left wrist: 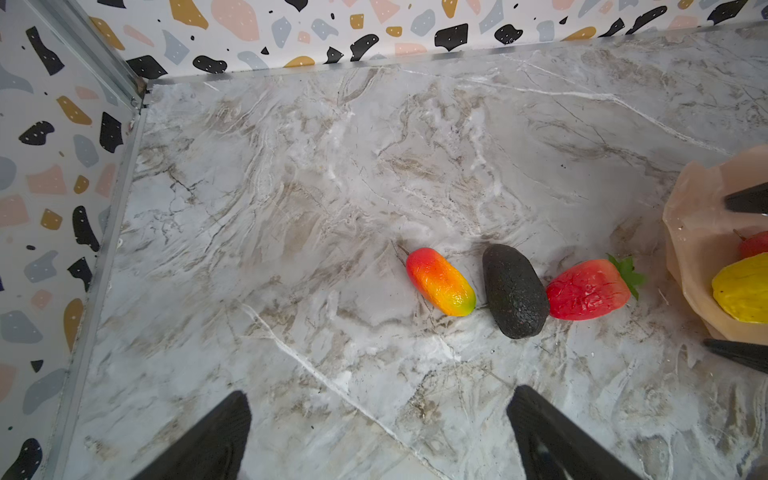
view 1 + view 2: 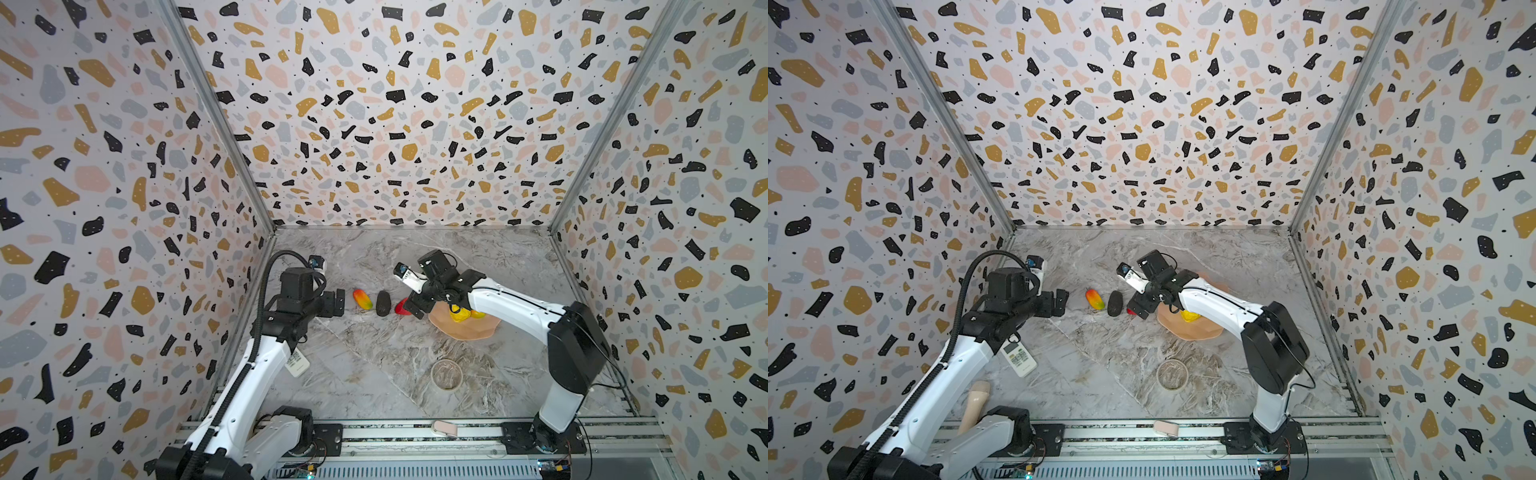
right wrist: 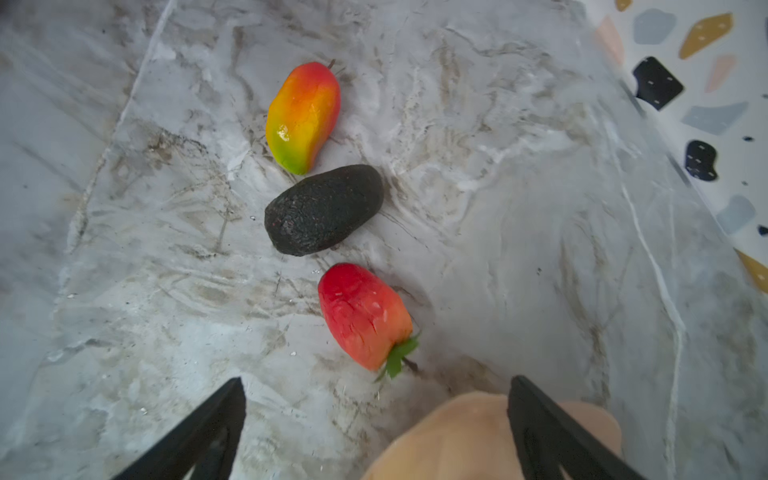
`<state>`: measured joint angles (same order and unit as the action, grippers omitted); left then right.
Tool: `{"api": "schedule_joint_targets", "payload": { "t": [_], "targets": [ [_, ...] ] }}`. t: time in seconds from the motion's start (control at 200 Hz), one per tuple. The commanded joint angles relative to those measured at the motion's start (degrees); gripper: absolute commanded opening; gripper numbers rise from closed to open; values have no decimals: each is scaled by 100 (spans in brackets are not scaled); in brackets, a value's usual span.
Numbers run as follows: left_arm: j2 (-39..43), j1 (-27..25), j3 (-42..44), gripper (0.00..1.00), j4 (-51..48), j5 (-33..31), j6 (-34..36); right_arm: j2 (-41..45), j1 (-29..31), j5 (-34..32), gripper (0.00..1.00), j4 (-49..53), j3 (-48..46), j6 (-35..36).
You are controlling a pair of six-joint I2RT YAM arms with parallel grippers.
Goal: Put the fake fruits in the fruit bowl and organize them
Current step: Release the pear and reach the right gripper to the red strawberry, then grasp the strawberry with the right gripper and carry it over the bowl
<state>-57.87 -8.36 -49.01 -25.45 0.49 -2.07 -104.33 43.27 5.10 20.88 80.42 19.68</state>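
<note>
The grey marbled table (image 2: 374, 374) carries a mango (image 2: 362, 299), avocado (image 2: 383, 303) and strawberry (image 2: 400, 307) in a row, the fruit bowl (image 2: 465, 330) just beside, a clear dish (image 2: 446, 374), and seemingly a white remote (image 2: 1017, 359).

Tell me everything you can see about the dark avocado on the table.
The avocado is a dark, blackish oval with rough, pebbled, matte skin, like moulded plastic. It looks whole. It lies on its side on the marble table, outside the bowl, between the mango and the strawberry. A thin gap parts it from the strawberry; whether it touches the mango is unclear. Nothing holds it.
</note>
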Motion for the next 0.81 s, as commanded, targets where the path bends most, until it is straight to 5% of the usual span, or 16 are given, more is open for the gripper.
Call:
{"api": "schedule_joint_targets", "payload": {
  "t": [0.0, 0.521, 0.801],
  "targets": [
    [108, 19, 23, 100, 137, 82, 79, -354, 28, 219, 99, 476, 500, 907],
    [91, 19, 8, 100, 144, 56, 96, -1827, -11, -18, 98, 1175, 1656, 1548],
    [65, 19, -11, 100, 144, 39, 99, -1953, -12, 55, 70, 1424, 1939, 1316]
  ]
}}
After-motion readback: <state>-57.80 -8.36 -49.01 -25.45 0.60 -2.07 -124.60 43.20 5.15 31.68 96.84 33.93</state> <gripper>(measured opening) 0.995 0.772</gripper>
